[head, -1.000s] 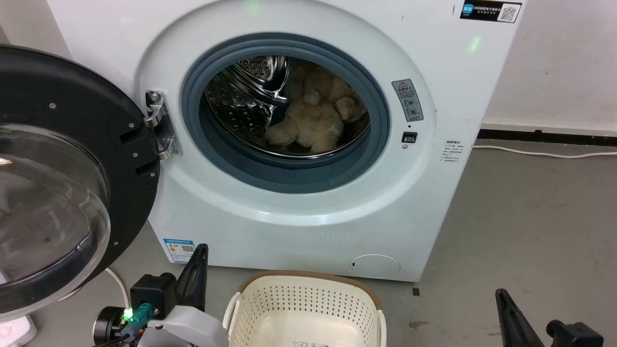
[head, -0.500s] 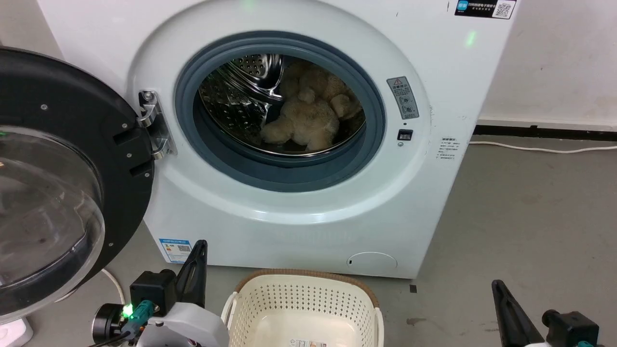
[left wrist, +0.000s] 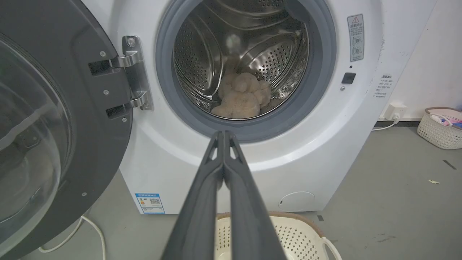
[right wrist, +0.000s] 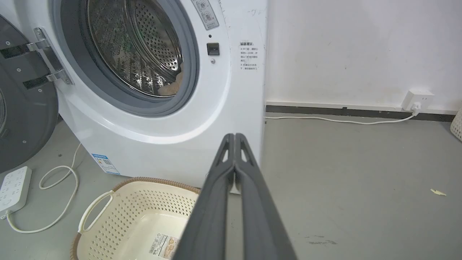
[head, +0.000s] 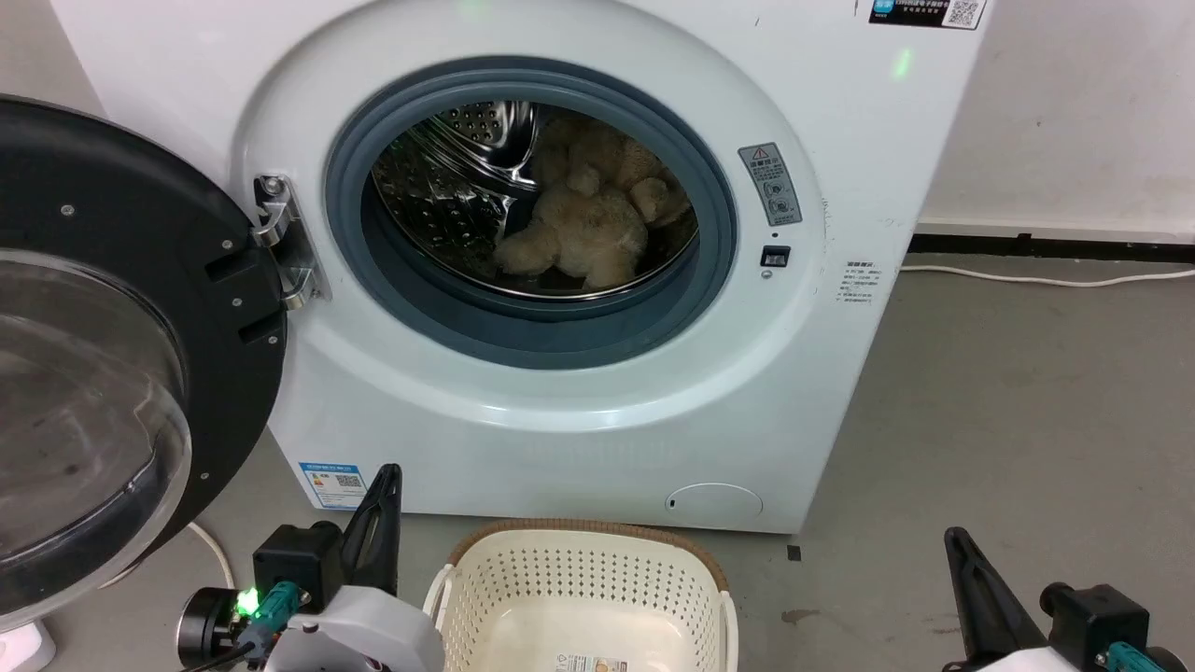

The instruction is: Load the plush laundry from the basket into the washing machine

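Seeing the plush laundry (head: pixel 583 233) inside the washing machine (head: pixel 597 411) drum | basket (head: pixel 579 583) at 6 o'clock | left gripper (left wrist: pixel 223 135), right gripper (right wrist: pixel 235 137) closed, holding nothing | risk we see: door (head: pixel 121 336) stays open.

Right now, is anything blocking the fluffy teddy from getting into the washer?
No. The plush laundry already lies inside the washing machine drum, its door swung open. The basket has only a label on its floor.
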`<state>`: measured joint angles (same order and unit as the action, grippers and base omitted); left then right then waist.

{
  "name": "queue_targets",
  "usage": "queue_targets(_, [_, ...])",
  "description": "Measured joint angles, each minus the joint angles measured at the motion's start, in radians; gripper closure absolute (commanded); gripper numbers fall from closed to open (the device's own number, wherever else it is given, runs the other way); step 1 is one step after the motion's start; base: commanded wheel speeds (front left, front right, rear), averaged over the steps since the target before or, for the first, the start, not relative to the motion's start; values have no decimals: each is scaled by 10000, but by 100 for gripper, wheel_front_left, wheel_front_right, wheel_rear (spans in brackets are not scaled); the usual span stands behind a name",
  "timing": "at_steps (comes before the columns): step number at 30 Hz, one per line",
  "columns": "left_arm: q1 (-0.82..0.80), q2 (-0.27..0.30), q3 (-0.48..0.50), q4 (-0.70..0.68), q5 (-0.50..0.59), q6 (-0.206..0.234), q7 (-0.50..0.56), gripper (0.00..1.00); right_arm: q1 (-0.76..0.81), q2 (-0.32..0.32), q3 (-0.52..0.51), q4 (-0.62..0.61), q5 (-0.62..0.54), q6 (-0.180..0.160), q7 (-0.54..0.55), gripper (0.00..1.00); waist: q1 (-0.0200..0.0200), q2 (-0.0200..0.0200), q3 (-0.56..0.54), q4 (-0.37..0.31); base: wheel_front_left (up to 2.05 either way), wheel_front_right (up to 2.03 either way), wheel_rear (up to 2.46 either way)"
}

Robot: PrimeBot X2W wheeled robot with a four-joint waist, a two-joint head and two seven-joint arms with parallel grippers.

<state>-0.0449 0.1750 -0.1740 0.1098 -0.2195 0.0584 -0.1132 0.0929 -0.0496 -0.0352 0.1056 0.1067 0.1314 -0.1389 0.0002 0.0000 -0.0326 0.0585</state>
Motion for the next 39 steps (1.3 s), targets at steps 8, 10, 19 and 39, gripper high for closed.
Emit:
queue_targets(8, [16,-109,221,-119,267,-86,163,100,-85,-2,46,-128,-121,0,155,100,-1,0,39,-70,0,0,0])
queue_targets(10, [20,-140,265,-153,351,-88,174,100,-124,-2,56,-161,-127,0,211,100,-2,0,49,-87,0,0,0])
queue_targets(19, [49,-355,546,-314,665,-174,345,100,-218,-2,96,-307,-299,0,416,100,-2,0,102,-182,0,0,0])
queue_targets(39, [205,-708,1014,-616,1292,-347,686,100,-438,-2,194,-585,-614,0,836,100,-1,0,198,-356,0,0,0])
